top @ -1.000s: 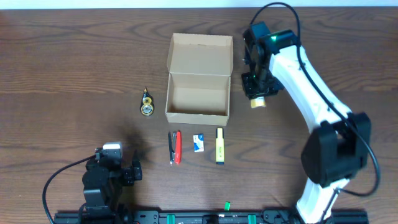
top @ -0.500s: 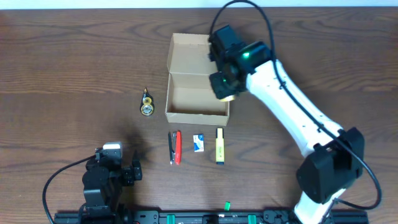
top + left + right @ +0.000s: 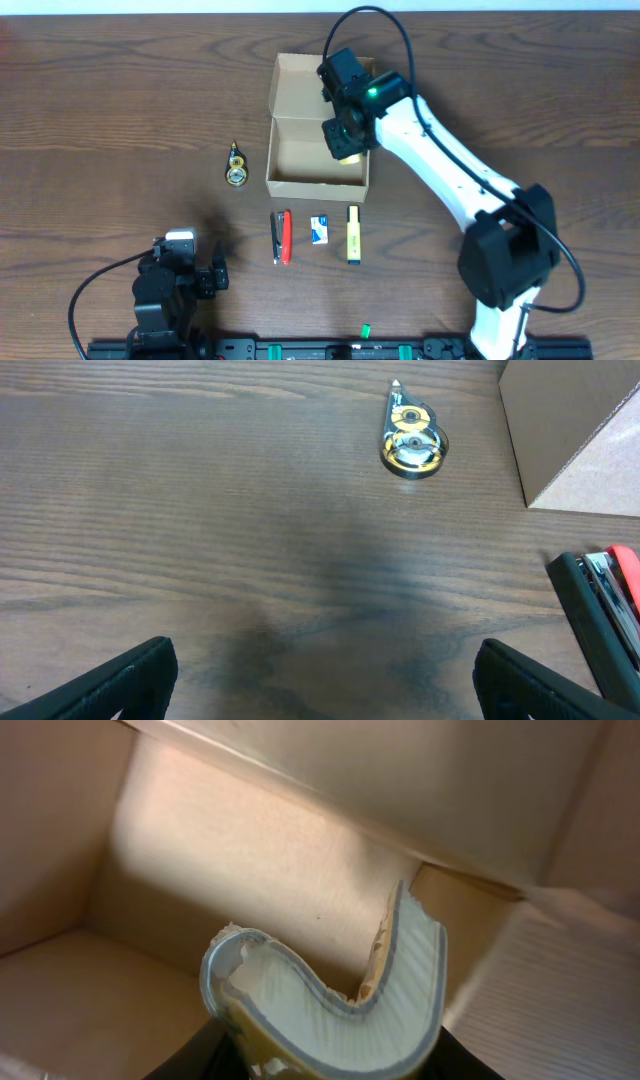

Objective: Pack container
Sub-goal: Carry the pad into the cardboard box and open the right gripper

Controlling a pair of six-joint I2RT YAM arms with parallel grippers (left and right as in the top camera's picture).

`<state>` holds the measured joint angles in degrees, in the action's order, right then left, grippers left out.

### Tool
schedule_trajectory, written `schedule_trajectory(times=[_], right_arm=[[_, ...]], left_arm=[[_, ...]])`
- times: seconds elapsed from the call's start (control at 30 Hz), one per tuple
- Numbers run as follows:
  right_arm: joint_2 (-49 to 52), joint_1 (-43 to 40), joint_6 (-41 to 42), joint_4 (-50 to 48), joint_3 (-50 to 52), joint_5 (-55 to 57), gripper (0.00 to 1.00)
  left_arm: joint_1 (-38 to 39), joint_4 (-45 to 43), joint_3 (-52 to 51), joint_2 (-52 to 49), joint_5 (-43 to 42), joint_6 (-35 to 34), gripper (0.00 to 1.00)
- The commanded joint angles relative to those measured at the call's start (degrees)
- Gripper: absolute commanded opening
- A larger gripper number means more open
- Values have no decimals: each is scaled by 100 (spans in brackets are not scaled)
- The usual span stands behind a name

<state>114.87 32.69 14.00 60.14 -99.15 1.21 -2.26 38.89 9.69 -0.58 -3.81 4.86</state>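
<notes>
At the near edge of the surface (image 3: pixel 120 110), the left pincer (image 3: pixel 325 690) sits low with its fingers spread wide and nothing between them, exactly where it was a second ago. Plenty of bare wood ahead of it.

Next out, a tidy row: a red-and-black stapler (image 3: pixel 282 237), a small blue-and-white eraser (image 3: pixel 319 229) and a yellow highlighter (image 3: pixel 352 233), all lying just short of the front wall of the container (image 3: pixel 315 187) but apart from it. A correction tape dispenser (image 3: pixel 236 165) lies off to the box's left, also clear of it.

The container stands mid-surface, mouth up, long axis running left to right. Its flap lid (image 3: pixel 300 85) is hinged on the far edge and laid back away from the arms, so the opening is unobstructed from above.

And here's the change: the right pincer (image 3: pixel 345 148), which hung outside the box beside its right wall a second ago, has swung in over the right half of the interior. It's pinching a pale yellow roll (image 3: pixel 330 1010), and its wrist view shows that roll hanging above the box floor with the inner walls close around it.
</notes>
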Motion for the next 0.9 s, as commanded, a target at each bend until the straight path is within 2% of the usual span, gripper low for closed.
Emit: schedule_trajectory(times=[0.0,0.37,0.6,0.87], right_arm=[[201,68,280,-22,-22,-17,32],[398,68,472,-87,-22,-17,34],[398,79,483,-85,-22,-17,52],[398,79,481,-81,-22,-20,63]], left_arm=[[-44,22,-55,37,85,-17,95],[-44,22,-55,37,85,-17,95],[-44,24,-55,37,85,-17,96],[-44,24,-55,37,85,-17,95]])
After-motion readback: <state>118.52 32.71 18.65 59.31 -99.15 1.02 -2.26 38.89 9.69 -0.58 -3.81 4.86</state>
